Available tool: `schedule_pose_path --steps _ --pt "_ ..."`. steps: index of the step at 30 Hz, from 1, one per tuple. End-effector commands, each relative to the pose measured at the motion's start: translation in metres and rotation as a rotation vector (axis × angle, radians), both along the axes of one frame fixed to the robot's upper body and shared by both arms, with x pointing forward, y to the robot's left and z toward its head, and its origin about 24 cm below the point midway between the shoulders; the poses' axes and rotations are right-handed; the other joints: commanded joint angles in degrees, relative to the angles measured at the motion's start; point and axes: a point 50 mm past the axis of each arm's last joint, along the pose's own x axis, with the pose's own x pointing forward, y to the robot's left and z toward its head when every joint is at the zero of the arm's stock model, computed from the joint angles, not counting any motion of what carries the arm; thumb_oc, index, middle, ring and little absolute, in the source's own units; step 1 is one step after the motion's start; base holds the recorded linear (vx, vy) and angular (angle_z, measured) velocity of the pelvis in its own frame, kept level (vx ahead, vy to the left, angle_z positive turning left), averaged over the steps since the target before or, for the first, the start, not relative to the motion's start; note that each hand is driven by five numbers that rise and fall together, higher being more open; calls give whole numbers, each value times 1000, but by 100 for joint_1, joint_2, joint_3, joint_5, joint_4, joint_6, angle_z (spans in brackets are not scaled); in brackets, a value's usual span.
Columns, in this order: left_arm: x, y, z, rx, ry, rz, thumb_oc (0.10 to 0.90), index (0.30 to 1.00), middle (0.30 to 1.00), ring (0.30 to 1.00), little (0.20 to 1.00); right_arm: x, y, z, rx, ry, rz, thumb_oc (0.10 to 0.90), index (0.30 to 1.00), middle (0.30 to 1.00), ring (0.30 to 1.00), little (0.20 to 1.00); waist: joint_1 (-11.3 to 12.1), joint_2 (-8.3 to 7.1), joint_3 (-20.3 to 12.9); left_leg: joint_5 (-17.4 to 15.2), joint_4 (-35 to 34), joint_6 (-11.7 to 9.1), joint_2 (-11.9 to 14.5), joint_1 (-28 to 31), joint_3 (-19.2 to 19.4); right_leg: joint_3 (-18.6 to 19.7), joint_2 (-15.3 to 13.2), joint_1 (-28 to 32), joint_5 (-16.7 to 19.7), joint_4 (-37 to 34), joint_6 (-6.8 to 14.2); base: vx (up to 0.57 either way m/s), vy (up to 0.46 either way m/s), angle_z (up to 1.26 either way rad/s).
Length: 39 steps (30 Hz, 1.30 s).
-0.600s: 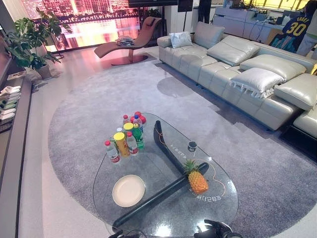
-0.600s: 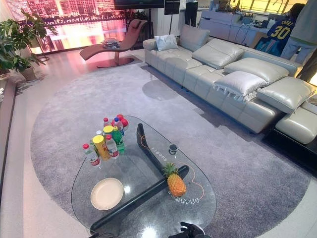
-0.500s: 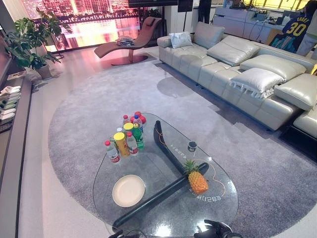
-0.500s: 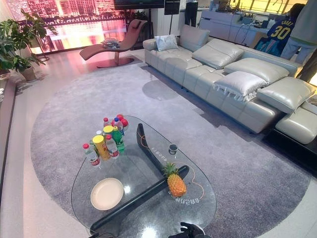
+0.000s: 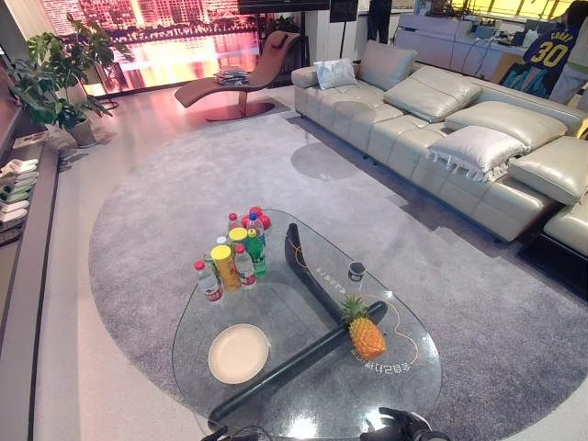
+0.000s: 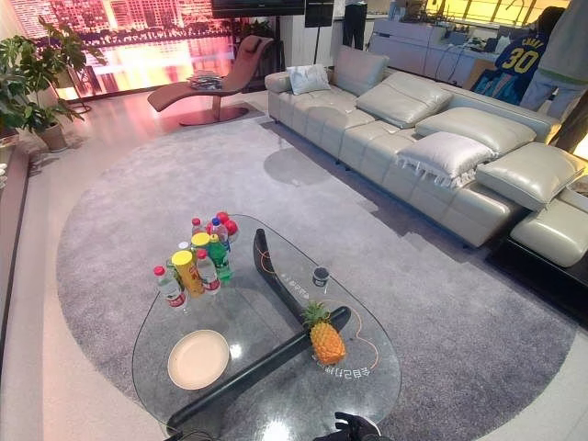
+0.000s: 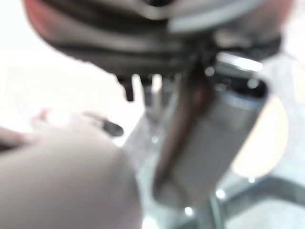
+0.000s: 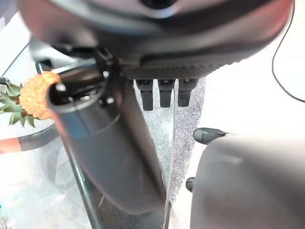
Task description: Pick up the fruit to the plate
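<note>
**Still nothing grasped, and a fruit lying on glass**

On its side, the pineapple (image 5: 367,331) lies right of the plate (image 5: 238,353) on the glass table (image 5: 303,404). The right hand (image 8: 162,93) hangs with fingers straight, empty; the left hand's fingers are open too. A careless reach could roll the fruit toward the bottles (image 5: 234,253).

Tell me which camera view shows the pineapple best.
The left eye view: the pineapple lies whole on its side on the glass table, right of the empty plate. The right eye view shows the same. The right wrist view catches it partly, past the right hand.
</note>
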Motion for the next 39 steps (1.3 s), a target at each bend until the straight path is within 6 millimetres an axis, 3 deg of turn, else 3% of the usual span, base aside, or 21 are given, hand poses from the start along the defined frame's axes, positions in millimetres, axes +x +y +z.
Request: schedule_pose_path --steps 1,11,20,29,39 --pt "15 -11 0 -4 -19 -25 800 900 900 900 900 -20 -2 -5 -35 100 44 800 900 900 900 900 10 -142 56 -404 -8 56 -300 21 2 -347 -490 -106 334 40 442 0 0 0" --pt "9 -9 -1 28 3 1 800 900 900 900 900 -32 -12 -6 -146 147 -44 800 900 900 900 900 -34 -151 134 -404 28 59 -285 -44 35 -261 -463 -197 362 56 441 17 -10 -2" --pt "13 -7 0 35 -15 33 800 900 900 900 900 -23 -33 1 -272 58 -263 800 900 900 900 900 -50 -167 395 -387 125 93 -263 -302 17 -138 -398 -481 421 113 423 -17 -35 -5" --pt "20 7 5 74 -51 60 800 900 900 900 900 19 -48 21 -347 -230 -427 800 900 900 900 900 39 -270 755 -450 522 137 -316 -706 -129 -93 -342 -792 414 334 364 -27 -75 -1" --pt "25 18 9 99 -92 53 800 900 900 900 900 88 -51 70 -409 -629 -427 800 900 900 900 900 17 -320 1171 -440 803 191 -419 -1142 -308 -40 -249 -1146 384 567 287 -57 -45 -1"
